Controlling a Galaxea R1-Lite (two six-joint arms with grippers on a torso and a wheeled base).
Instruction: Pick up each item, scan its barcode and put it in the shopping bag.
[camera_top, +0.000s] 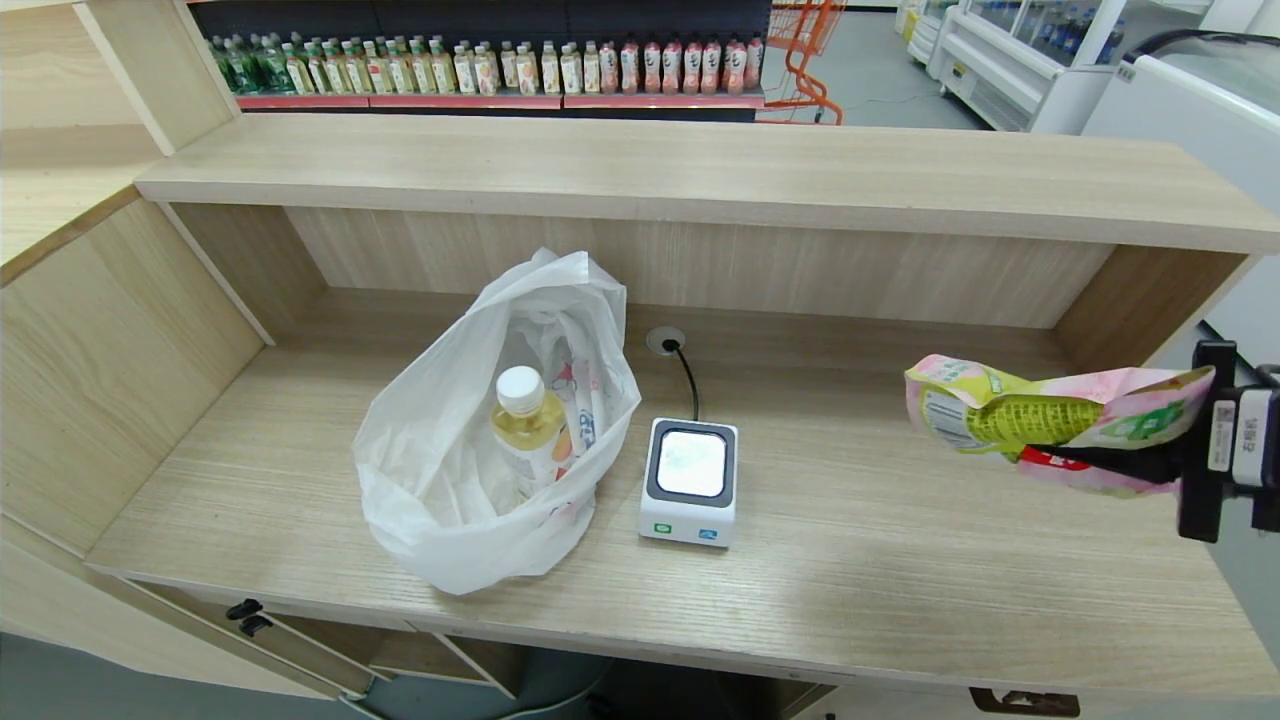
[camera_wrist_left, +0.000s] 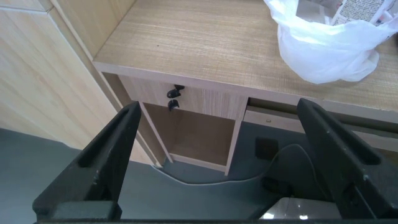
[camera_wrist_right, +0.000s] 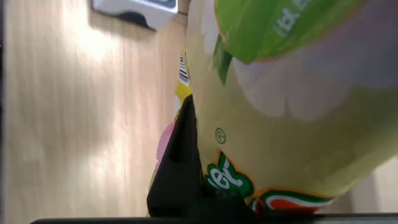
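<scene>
Right now a pale wooden checkout surface carries a white plastic shopping bag on its left half. The bag's mouth gapes upward, which leaves it ready for things to be dropped in. A bottle of yellow drink with a white cap stands inside it, next to some other packaging that is too crumpled to identify.

Just right of the bag sits a small white scanner. Its glass window faces up, so an item can be passed over it. Its cable runs to a hole on the far side of the surface.

At the far right the right claw is raised above the surface and pinches a pink, yellow and green snack packet by its right end. The packet juts out leftward, roughly level, pointing toward the scanner but well apart from it. In the right wrist view one dark finger presses against the packet's printed face, and a barcode shows at its edge. Gripping one end probably keeps the code uncovered, and the next step looks like carrying the packet over the window with the code turned down.

The left claw is spread wide and holds nothing. It is held higher than the surface, off its near left edge, out of the way.
</scene>
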